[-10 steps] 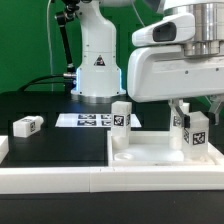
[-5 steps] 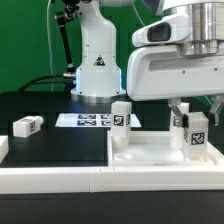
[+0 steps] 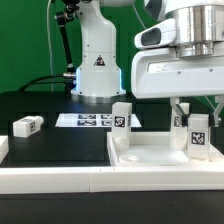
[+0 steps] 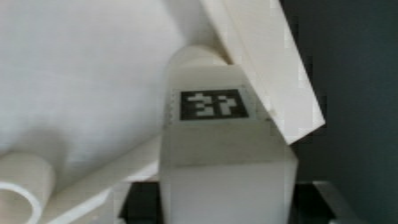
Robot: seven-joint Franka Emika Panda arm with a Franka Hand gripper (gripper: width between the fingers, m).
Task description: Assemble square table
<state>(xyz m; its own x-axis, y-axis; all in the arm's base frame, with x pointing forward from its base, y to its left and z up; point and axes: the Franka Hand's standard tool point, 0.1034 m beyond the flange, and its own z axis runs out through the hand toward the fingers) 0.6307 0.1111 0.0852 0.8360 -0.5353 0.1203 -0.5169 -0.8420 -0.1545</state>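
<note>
Slab (image 3: 150,152) lies rim-up on the black surface (image 3: 60,145), at about 5 o'clock in the exterior view. One leg (image 3: 122,116) stands upright at its 10 o'clock corner. A second leg (image 3: 197,135) stands upright toward its 3 o'clock side, under the arm. The jaws are clamped on that second leg, apparently near its top and across two opposite flat sides; in the wrist view it sits centred, tag facing the camera. Whether its foot is seated in the slab I cannot tell. A third leg (image 3: 27,125) lies loose on the surface at 9 o'clock, well apart from the slab. The parts look like light, rigid, hard plastic, unlikely to flex or crush, but their smooth faces could slip or twist in a weak grip. A leg is best taken square-on across its flat sides, high up, leaving the foot free.
</note>
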